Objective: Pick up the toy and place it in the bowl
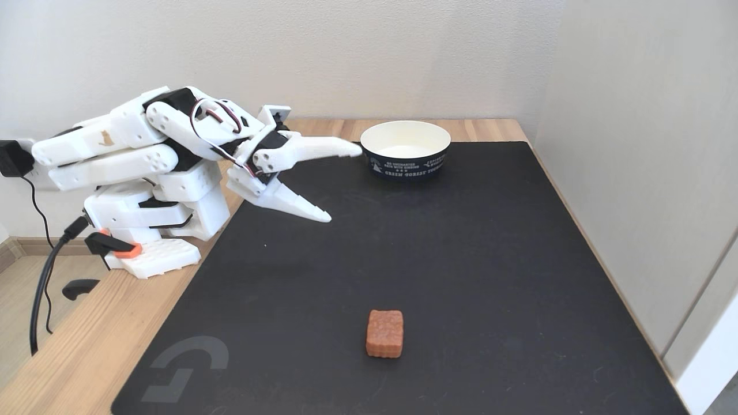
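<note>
In the fixed view, the white arm's gripper (345, 184) hangs over the left part of the black mat (490, 259) with its jaws spread wide and empty, the toy (384, 333) lies on the mat near the tabletop's (75, 357) front edge, and the bowl (405, 150) stands near the far edge.
</note>
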